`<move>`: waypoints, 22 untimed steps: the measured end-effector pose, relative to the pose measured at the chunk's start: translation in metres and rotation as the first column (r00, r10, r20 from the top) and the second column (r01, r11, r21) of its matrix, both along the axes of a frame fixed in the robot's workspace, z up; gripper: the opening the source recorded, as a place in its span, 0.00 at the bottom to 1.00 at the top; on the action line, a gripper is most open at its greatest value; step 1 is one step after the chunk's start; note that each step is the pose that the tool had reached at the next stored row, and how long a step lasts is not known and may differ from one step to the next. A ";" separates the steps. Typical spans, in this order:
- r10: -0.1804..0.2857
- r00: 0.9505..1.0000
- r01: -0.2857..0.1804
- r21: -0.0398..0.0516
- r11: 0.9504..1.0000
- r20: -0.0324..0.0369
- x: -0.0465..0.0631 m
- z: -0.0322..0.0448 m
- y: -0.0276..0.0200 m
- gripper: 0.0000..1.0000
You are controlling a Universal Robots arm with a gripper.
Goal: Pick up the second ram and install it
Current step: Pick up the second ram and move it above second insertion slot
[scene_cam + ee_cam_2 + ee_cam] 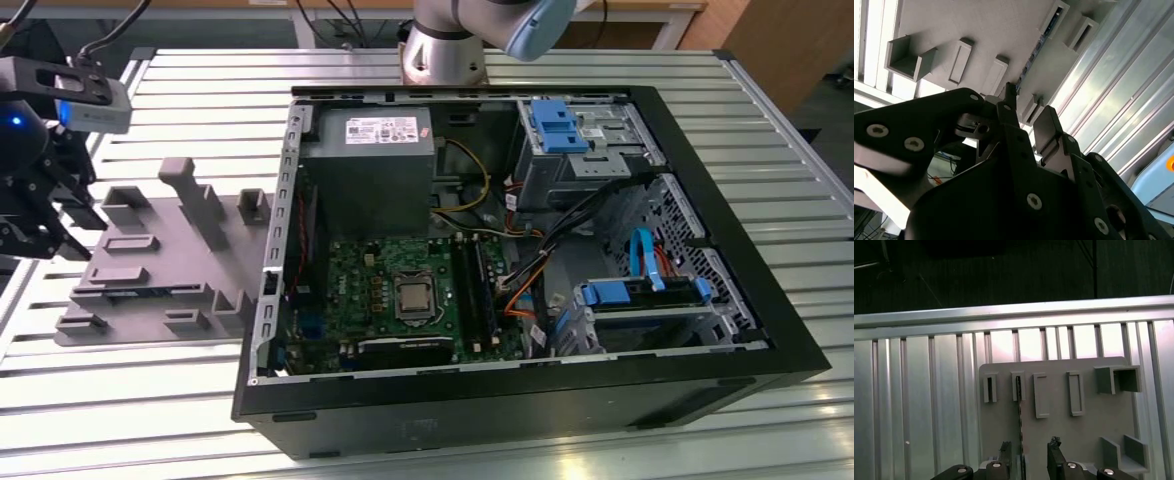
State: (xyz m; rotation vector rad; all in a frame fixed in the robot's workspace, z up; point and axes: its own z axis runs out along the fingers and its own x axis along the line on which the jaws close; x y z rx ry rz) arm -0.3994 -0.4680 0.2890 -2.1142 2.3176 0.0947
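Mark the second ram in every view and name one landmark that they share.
Exterior view: the second ram is a thin blue-green strip set in the grey fixture plate, to the exterior view's left of the computer case.
Second wrist view: the second ram is seen edge-on in a narrow slot of the plate.
First wrist view: the second ram is a thin dark line across the plate.
Shared landmark: the grey fixture plate.

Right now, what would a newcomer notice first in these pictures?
A black computer case lies open across the exterior view, its green circuit board bare. At that view's left sits a grey holder plate. In the first wrist view the open tool hangs over it, above a thin memory stick standing on edge.
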 end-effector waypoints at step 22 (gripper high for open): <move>0.033 0.999 -0.033 0.000 0.999 0.001 0.000 -0.0268 -0.0002 0.42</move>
